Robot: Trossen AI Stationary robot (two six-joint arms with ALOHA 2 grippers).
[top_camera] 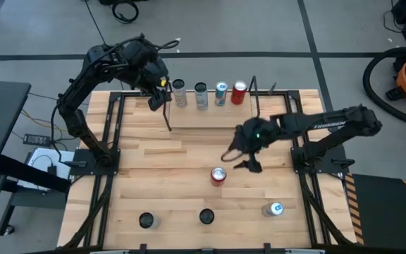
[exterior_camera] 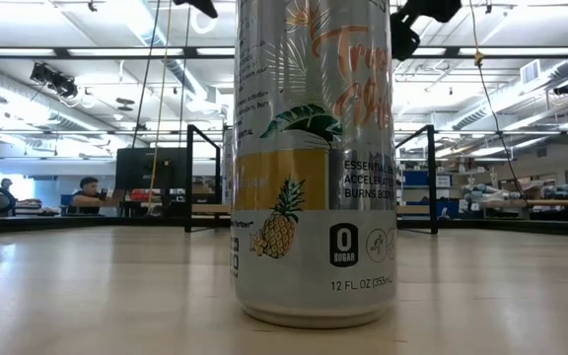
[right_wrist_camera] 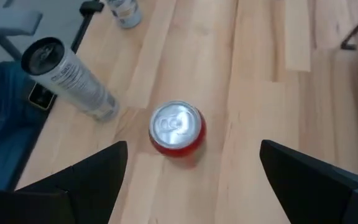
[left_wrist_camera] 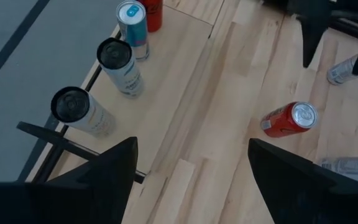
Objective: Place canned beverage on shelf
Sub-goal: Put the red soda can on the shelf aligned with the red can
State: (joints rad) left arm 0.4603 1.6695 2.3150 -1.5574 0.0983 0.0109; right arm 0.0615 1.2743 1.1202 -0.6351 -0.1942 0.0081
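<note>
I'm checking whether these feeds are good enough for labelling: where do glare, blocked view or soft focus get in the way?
Low view: the pineapple-print can fills the middle and hides most of the shelf, with bright ceiling lights behind. Right wrist view: the red can top shines, and the right tool fingers are soft dark shapes. High view: evenly lit, with little glare.

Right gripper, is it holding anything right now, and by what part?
Nothing. The right gripper hangs open above the red can, not touching it.
</note>
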